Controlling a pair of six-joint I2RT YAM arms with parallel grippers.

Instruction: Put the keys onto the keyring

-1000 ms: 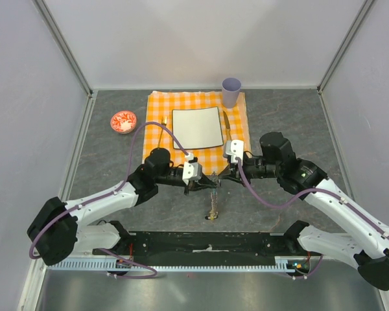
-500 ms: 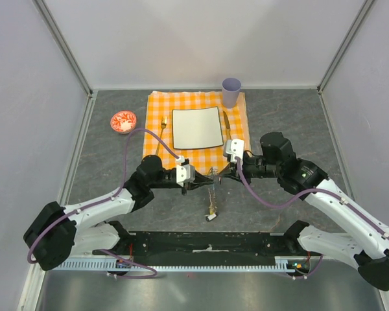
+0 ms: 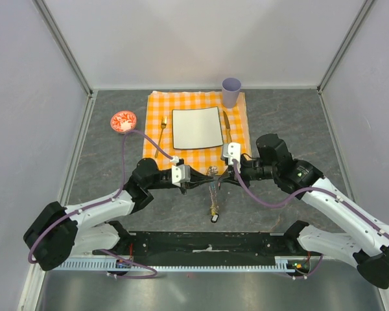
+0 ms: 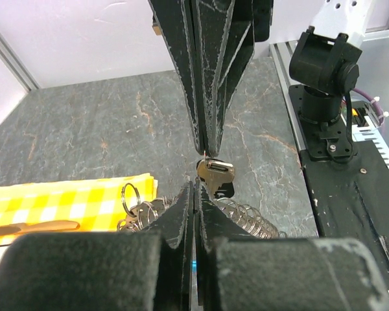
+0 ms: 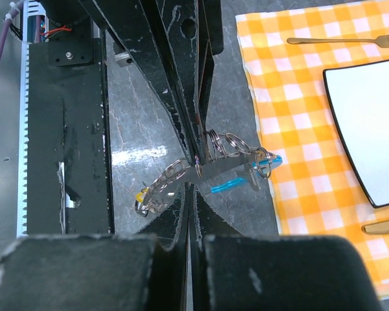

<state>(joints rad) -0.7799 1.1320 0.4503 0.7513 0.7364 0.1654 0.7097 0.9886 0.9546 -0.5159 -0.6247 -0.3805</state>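
Chain (image 3: 213, 202) hangs from the bunch toward the near edge; cannot tell if its end touches the grey tabletop (image 3: 97, 162). Above it, both claws meet tip to tip.

Left claw (image 3: 203, 177): jaws together, pinching the keyring (image 5: 224, 143) by its stacked loops. Turquoise tag (image 5: 222, 188) dangles beneath.

Right claw (image 3: 220, 175): jaws together on a key (image 5: 230, 167).

Step in hand, by my reading: threading. The next move calls for nosing the key's hole onto the ring's split end, then working it round. Already partly on? Cannot tell.

Beyond: checked cloth (image 3: 157, 107), plate (image 3: 197, 127), cup (image 3: 231, 91).
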